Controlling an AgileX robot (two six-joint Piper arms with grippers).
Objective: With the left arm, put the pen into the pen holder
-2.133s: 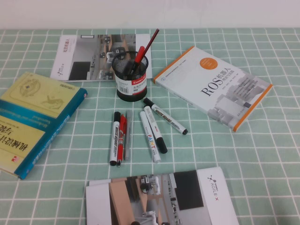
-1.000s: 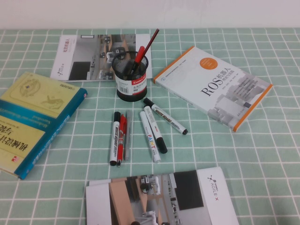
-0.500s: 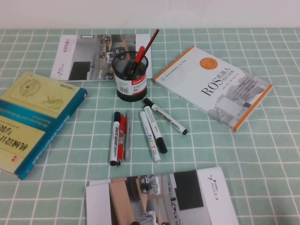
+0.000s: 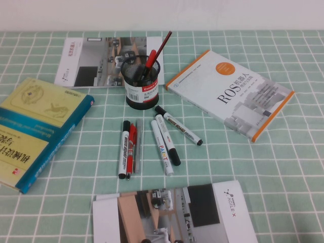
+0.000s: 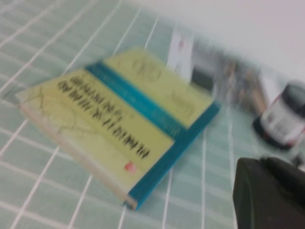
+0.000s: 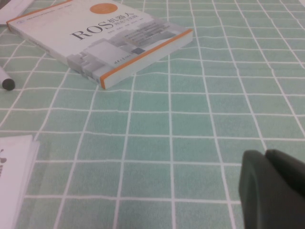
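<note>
The pen (image 4: 123, 150), a white marker with black cap and black tail, lies on the checked cloth beside a red pen (image 4: 131, 150). Two similar white markers (image 4: 168, 139) (image 4: 178, 126) and a "PAINT" marker (image 4: 161, 147) lie just to its right. The black mesh pen holder (image 4: 142, 82) stands behind them with a red pen in it, and shows blurred in the left wrist view (image 5: 283, 117). Neither arm shows in the high view. My left gripper (image 5: 271, 195) hovers over the cloth near the yellow-teal book. My right gripper (image 6: 274, 191) hovers over bare cloth in front of the ROS book.
A yellow-teal book (image 4: 35, 129) lies at the left and a white-orange ROS book (image 4: 230, 93) at the right. A booklet (image 4: 109, 61) lies behind the holder. Another booklet (image 4: 174, 212) lies at the front edge.
</note>
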